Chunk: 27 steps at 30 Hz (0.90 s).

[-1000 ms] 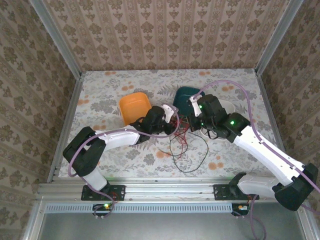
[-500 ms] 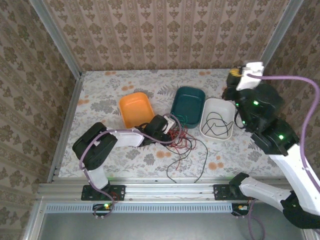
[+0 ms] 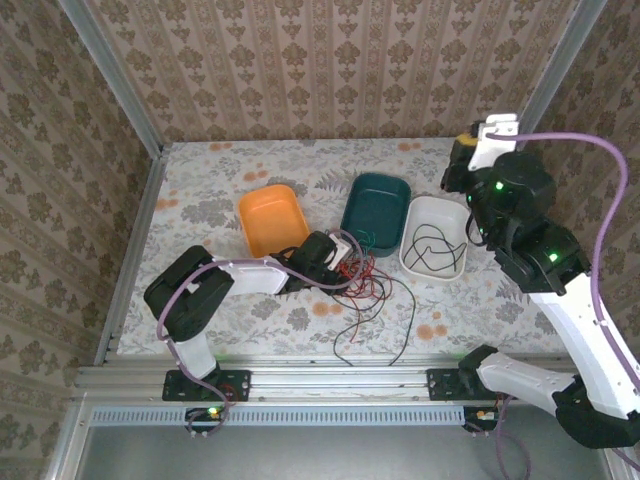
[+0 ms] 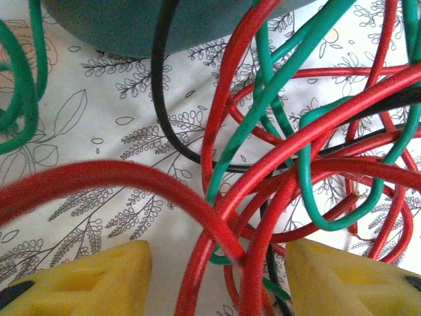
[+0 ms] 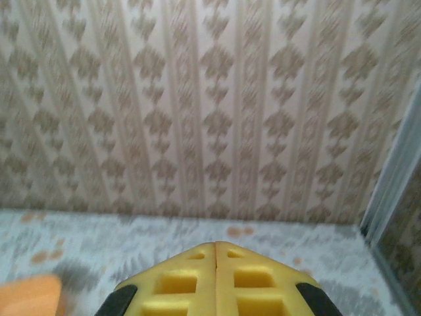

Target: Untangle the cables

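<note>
In the top view, the cables point(image 3: 368, 285) lie knotted on the counter point(image 3: 200, 190) at mid-frame, just below the teal tray point(image 3: 375, 200), with loose ends trailing toward the lower edge. One black cable point(image 3: 430, 245) lies apart in the white tray point(image 3: 440, 205). The left hand point(image 3: 347, 255) sits at the knot's left edge. The right hand point(image 3: 464, 145) hangs high in the upper right, well away from it. We judge that a pull now, with nothing pinning the bundle, would drag the whole knot across the counter instead of freeing a strand.

In the left wrist view, the yellow fingers point(image 4: 92, 283) stand apart at the bottom corners, gripping nothing. Several red strands point(image 4: 263, 164) cross between them, and a green strand point(image 4: 303, 178) and a black strand point(image 4: 158, 72) weave through the same crossing. We think closing here would catch more than one strand and tighten the tangle. Strands also run up to the tray wall at the top, so a tug might shift the tray.

In the right wrist view, that hand's fingers point(image 5: 216, 263) are pressed together on nothing, facing the papered wall.

A second ago, the right hand was down at the knot beside the left hand, covering the white tray. Half a second ago it was already raised, and it is still moving. The closed loop that lay below the knot now lies open.
</note>
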Tool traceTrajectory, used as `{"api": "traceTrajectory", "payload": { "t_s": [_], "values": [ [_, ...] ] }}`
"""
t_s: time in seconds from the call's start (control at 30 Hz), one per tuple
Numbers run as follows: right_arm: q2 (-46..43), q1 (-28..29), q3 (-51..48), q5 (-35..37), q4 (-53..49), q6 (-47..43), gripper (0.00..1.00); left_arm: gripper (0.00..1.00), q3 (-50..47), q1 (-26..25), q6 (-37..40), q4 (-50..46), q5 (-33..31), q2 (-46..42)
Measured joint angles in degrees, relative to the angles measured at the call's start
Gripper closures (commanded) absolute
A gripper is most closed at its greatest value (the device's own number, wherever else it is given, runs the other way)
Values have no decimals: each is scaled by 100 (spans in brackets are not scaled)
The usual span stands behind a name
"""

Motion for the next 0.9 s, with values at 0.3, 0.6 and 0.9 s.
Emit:
{"api": "traceTrajectory", "payload": {
  "t_s": [0.3,0.6,0.9],
  "values": [
    [262,522,-2302,-1742,-885,1471,49,40,-70,87,-7,0,2,-142],
    [927,595,-3897,-3611,-785,1982,45,37,-76,122,-11,13,2,-160],
    [1462,595,-4028,-3926,-96,1864,100,28,-138,122,-24,24,2,-219]
  ]
}}
